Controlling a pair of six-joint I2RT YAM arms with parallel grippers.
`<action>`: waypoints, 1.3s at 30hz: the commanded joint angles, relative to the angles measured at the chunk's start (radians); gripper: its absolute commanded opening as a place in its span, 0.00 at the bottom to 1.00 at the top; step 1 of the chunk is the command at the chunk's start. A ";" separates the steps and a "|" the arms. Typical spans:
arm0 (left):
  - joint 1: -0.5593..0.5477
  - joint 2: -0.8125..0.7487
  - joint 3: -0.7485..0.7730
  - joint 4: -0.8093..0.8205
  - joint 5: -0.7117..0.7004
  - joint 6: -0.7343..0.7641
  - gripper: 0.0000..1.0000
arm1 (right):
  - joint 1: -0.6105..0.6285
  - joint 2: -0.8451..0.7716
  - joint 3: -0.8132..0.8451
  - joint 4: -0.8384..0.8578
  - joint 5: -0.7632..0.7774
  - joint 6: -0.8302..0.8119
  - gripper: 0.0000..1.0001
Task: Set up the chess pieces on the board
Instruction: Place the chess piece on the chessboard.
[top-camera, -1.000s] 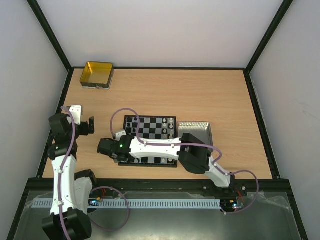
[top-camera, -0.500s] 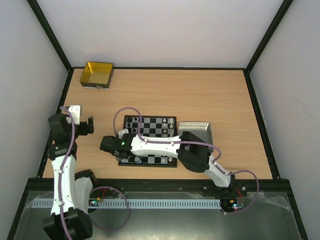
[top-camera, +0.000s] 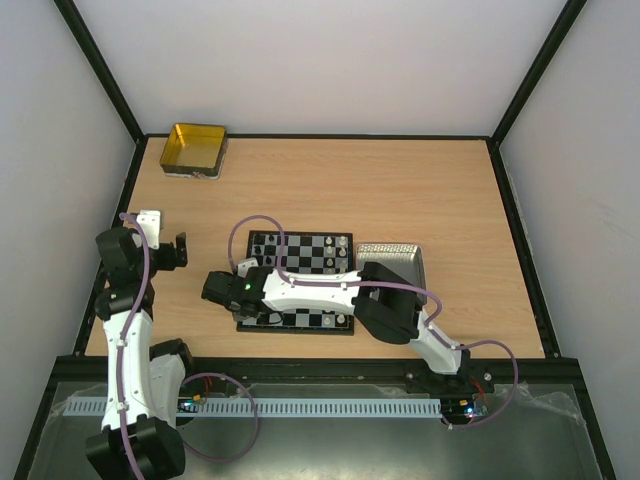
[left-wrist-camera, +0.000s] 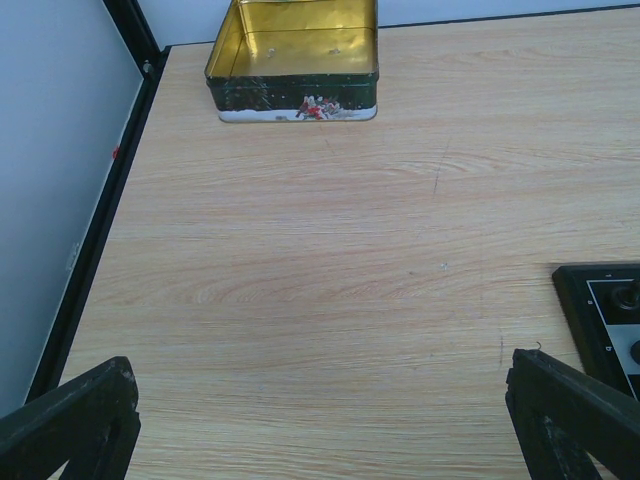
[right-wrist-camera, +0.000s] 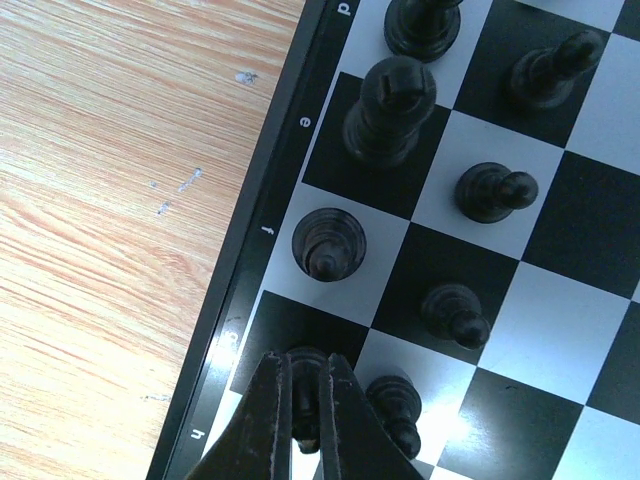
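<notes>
Light wood table (top-camera: 400, 190), white walls on three sides, black frame along the edges. Gold tin (top-camera: 195, 150) sits in the far left corner, and the left wrist view shows its inside empty and a printed dark band on its side. The board (top-camera: 310, 250) lies mid-table toward the near edge, and a grey tray (top-camera: 395, 262) touches or nearly touches its right side. The far half of the table and the right side are open wood. The left gripper (top-camera: 178, 250) hangs over bare wood well left of the board with its jaws spread wide and nothing between them; only the board's corner shows at the right of its own view. The right arm reaches across the board so the right gripper (top-camera: 215, 290) is at the board's left edge. From above the arm hides most squares there, but the right wrist view shows black chess pieces (right-wrist-camera: 390, 108) standing on the two outer files by the lettered border. The fingers are closed on a black piece (right-wrist-camera: 304, 385) at the corner-side end. Piece type is unclear, and so is whether it touches the square.
</notes>
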 joint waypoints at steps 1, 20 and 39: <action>0.005 -0.003 0.003 0.016 -0.001 -0.010 0.99 | -0.004 0.002 -0.011 0.006 0.006 -0.009 0.02; 0.006 -0.003 0.001 0.017 0.005 -0.007 0.99 | -0.009 0.007 -0.007 0.014 -0.005 -0.007 0.05; 0.006 -0.005 -0.003 0.015 0.019 0.001 0.99 | -0.015 -0.018 0.011 0.006 -0.009 -0.002 0.17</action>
